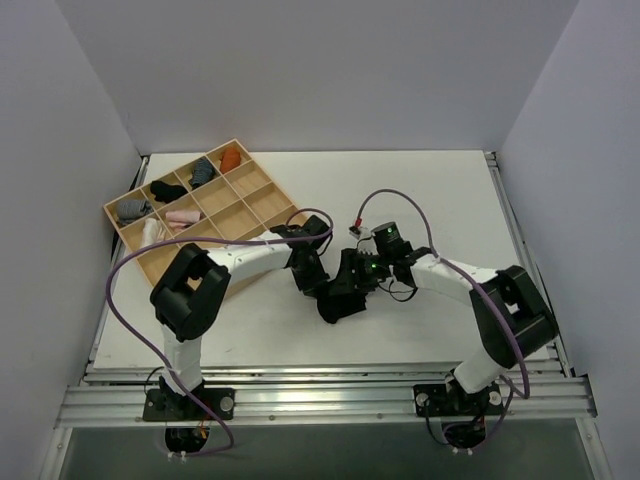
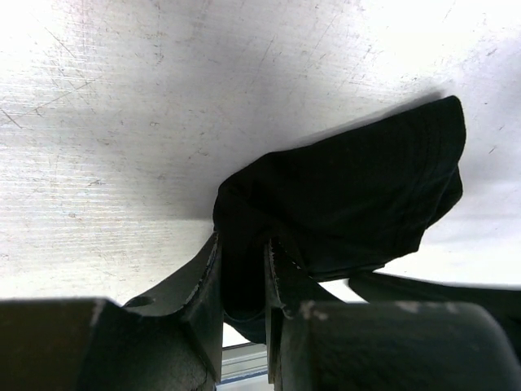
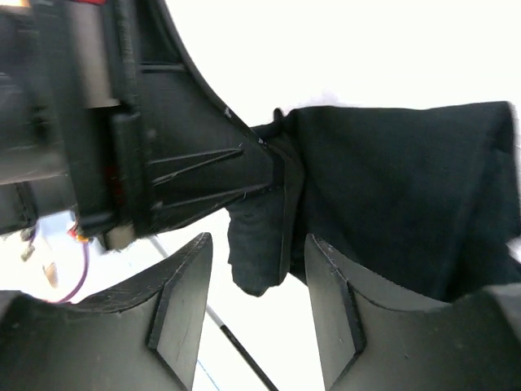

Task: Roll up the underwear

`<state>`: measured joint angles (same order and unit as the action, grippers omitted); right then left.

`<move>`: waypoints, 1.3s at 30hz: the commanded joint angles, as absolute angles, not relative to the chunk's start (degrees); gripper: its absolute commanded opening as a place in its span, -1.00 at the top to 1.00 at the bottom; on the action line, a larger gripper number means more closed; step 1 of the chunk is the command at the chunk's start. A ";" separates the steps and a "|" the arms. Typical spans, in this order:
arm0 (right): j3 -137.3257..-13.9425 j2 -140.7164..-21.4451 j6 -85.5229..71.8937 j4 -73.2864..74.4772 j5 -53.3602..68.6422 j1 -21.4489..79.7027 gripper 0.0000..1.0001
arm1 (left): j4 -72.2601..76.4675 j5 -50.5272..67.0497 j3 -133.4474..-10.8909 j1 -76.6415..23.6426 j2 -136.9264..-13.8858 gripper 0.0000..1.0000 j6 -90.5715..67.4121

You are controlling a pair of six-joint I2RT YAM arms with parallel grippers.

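Left tool clenched on underwear edge, fabric bunched in its grip, rest spreading ahead over desk. Right tool released, jaws apart either side of fabric.

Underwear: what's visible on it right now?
The underwear is plain black soft fabric with no marks, bunched and folded into a loose wad. It is at the middle of the table, between both arms. The left gripper pinches one bunched end. The right gripper stands open around that end, not clamping.
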<state>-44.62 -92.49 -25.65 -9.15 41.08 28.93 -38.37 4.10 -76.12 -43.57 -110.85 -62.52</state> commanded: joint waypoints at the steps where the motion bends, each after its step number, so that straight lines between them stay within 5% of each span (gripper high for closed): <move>1: -45.70 -86.85 -23.47 -1.86 32.72 29.00 0.10 | -45.97 1.67 -74.00 -45.18 -116.10 0.75 -62.67; 4: -45.79 -82.02 -23.38 1.64 28.50 31.36 0.05 | -46.49 1.41 -74.62 -45.18 -116.37 0.75 -62.67; 11: -43.60 -67.78 -29.26 7.21 -7.06 46.21 0.00 | -48.08 1.84 -76.64 -45.26 -117.68 0.75 -62.84; 18: -42.98 -68.55 -31.47 7.47 -28.10 62.30 -0.12 | -48.51 4.48 -78.13 -45.18 -119.18 0.75 -63.20; 28: -51.41 -87.61 -27.42 10.28 -32.69 67.85 -0.18 | -49.92 4.57 -79.01 -45.18 -119.79 0.75 -62.32; 39: -53.88 -92.72 -23.56 9.32 -30.59 68.29 -0.20 | -50.36 4.66 -78.49 -45.26 -119.80 0.75 -61.61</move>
